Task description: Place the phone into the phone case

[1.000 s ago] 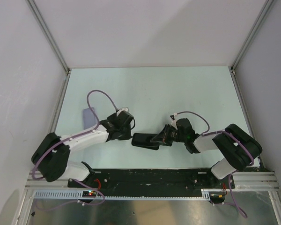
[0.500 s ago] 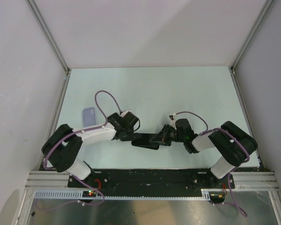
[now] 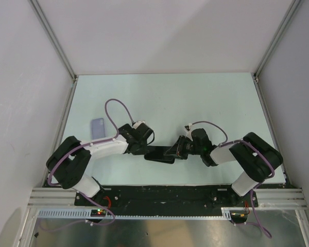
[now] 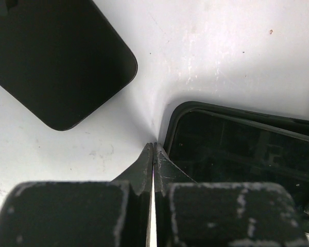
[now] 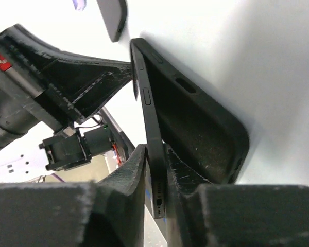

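The black phone case (image 3: 155, 156) lies on the table between the arms, and the black phone (image 3: 165, 150) sits tilted in it. In the right wrist view my right gripper (image 5: 154, 150) is shut on the raised edge of the phone (image 5: 148, 116), whose far end rests in the case (image 5: 201, 134). My left gripper (image 4: 153, 146) is shut and empty, its tips down on the table at the case's corner (image 4: 177, 116). The same gripper (image 5: 92, 77) shows in the right wrist view, touching the case's far end. From above, the left gripper (image 3: 143, 149) and right gripper (image 3: 174, 151) flank the case.
A small lavender flat piece (image 3: 97, 126) lies on the table beyond the left forearm. A second dark flat slab with rounded corners (image 4: 56, 56) lies close beyond the left gripper; it is hidden under the arm from above. Metal frame rails run along the table's sides.
The left arm has moved only slightly, keeping its shut gripper at the case's left end. The right gripper has kept its hold on the phone.
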Controlling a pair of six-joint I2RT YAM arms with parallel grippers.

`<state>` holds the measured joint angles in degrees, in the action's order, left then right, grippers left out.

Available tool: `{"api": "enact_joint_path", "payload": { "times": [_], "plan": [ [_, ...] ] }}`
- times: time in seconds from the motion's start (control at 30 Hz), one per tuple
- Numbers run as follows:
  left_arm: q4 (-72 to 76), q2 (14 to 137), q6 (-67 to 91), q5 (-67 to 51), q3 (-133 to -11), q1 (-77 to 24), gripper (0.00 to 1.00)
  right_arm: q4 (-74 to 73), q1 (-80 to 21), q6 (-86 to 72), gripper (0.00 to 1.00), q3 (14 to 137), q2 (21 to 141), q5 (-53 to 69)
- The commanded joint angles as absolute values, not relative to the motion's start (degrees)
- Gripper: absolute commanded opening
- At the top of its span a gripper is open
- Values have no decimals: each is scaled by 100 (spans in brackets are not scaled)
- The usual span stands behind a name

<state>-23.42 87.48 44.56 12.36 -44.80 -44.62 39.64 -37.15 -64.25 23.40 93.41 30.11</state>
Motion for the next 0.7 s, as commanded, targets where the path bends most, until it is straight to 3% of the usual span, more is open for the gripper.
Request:
{"api": "enact_joint_path", "payload": {
  "times": [0.0, 0.13, 0.27, 0.67],
  "plan": [
    [-1942, 8826, 4570, 932, -4466, -4620, 0, 2172, -3761, -5733, 29, 2479, 9173, 2140],
    [-1935, 8813, 4559, 926, -4452, -4620, 0, 1425, -3704, -5378, 49, 2625, 8596, 1890],
    [-1938, 8794, 4547, 930, -4443, -4615, 0, 787, -3663, -5156, 57, 2792, 8138, 1750],
    [-1942, 8765, 4565, 925, -4413, -4618, 0, -807, -3639, -4677, 57, 3106, 7109, 978]
  ]
}}
